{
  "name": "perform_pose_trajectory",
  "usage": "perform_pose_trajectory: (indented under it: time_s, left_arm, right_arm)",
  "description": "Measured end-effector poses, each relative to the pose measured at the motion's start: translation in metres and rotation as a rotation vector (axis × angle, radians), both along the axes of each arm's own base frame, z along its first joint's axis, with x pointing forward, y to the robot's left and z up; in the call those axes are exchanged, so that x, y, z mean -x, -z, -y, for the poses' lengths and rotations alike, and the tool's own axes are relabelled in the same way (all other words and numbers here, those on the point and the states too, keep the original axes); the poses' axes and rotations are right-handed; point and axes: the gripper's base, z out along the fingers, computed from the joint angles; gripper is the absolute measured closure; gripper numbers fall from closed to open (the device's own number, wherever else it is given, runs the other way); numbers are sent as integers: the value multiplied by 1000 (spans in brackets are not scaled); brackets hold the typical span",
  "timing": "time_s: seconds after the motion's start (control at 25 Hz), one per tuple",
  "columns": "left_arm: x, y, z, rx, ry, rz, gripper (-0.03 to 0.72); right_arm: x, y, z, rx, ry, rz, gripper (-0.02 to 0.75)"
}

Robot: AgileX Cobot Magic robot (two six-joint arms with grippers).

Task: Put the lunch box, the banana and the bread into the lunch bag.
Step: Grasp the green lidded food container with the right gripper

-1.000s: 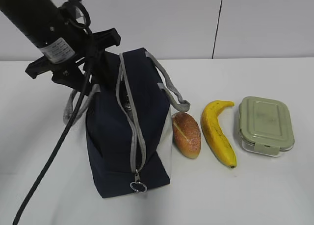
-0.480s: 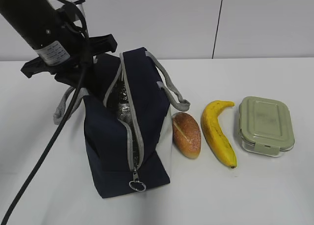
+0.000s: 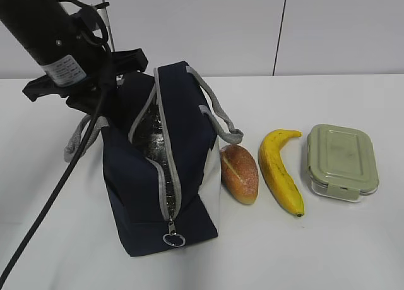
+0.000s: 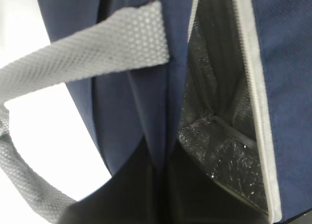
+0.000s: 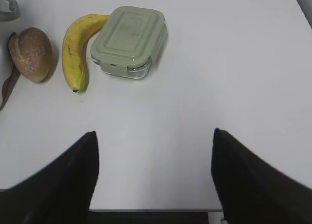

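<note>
Bag (image 3: pixel 183 145) unzipped on the table (image 3: pixel 353 239), food lined up to its right.
Left gripper (image 3: pixel 113 97) presses at the bag's left wall; it is clenched shut. Right gripper (image 5: pixel 153 173) hangs released above bare table. Box (image 3: pixel 342 162) farthest right, banana (image 3: pixel 279 170) beside it, bread (image 3: pixel 239 173) touching the bag.
</note>
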Motion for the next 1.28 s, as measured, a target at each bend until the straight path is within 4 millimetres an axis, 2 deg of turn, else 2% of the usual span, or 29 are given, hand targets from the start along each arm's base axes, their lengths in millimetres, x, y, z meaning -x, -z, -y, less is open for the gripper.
perform_pose_trajectory:
  time_s: [0.88,1.04,1.28]
  left_arm:
    - [1,0,1,11,0,-12,688]
    - [1,0,1,11,0,-12,688]
    - [1,0,1,11,0,-12,688]
  right_arm:
    - [-2,-1,-1,-11,-7,-13,188]
    - [-21,-10,-1,-23,-12,-80,188]
    - [-68,-10,-1,-45,-19,-235,188]
